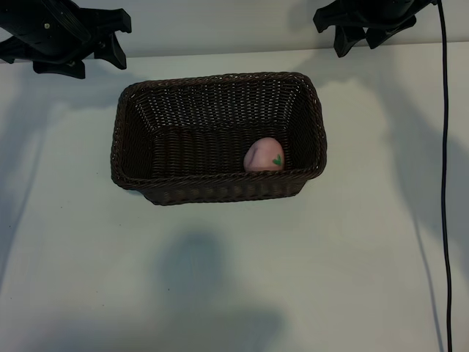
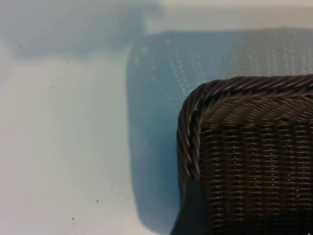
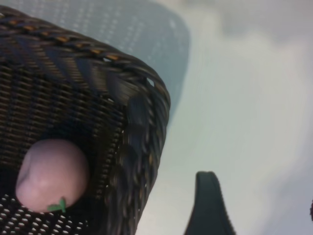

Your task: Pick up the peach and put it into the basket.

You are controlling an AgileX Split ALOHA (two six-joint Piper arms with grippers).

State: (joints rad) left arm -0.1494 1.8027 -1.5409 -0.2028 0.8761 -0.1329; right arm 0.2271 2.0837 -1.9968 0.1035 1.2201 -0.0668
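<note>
The pale-pink peach (image 1: 264, 155) with its green leaf mark lies inside the dark-brown wicker basket (image 1: 124, 132), in the near right corner against the wall. The right wrist view shows the same peach (image 3: 49, 174) on the basket's floor, behind the braided rim (image 3: 146, 98). My left gripper (image 1: 91, 62) hangs open at the far left, above and behind the basket, holding nothing. My right gripper (image 1: 360, 40) stands open at the far right, also empty. One dark finger (image 2: 195, 210) shows beside the basket's corner (image 2: 190, 127). Another finger (image 3: 208, 205) shows over bare table.
The basket stands mid-table on a white surface (image 1: 234, 279). A black cable (image 1: 442, 183) runs down the right side. Shadows of the arms fall on the table in front of the basket.
</note>
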